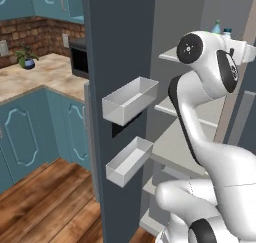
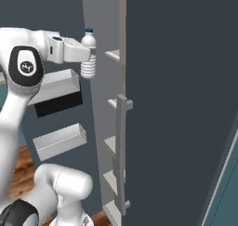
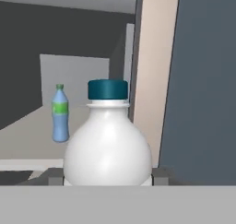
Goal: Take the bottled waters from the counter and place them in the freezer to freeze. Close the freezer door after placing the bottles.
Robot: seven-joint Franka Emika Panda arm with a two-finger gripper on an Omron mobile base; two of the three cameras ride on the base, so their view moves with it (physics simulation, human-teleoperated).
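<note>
My gripper (image 2: 85, 56) is shut on the clear-whitish bottled water (image 2: 88, 69), which has a dark teal cap and stands upright at the height of the freezer's upper shelf (image 2: 113, 55). In the hand view this bottle (image 3: 108, 147) rises close between the fingertips (image 3: 159, 174). The translucent blue bottled water (image 3: 60, 114) with its green cap stands upright further in on the grey shelf (image 3: 27, 138). From the left base view, the blue bottle (image 1: 216, 27) shows just above my arm. The freezer door (image 1: 120, 42) stands open to the left. Far left lies the counter (image 1: 30, 79).
Two pale bins (image 1: 130, 99) (image 1: 129, 159) jut from the open door's inner face. The freezer's other dark door (image 2: 186, 104) with a long grey handle (image 2: 122, 150) stands close on the right. A black toaster oven (image 1: 79, 57) and a potted plant (image 1: 26, 57) sit on the counter.
</note>
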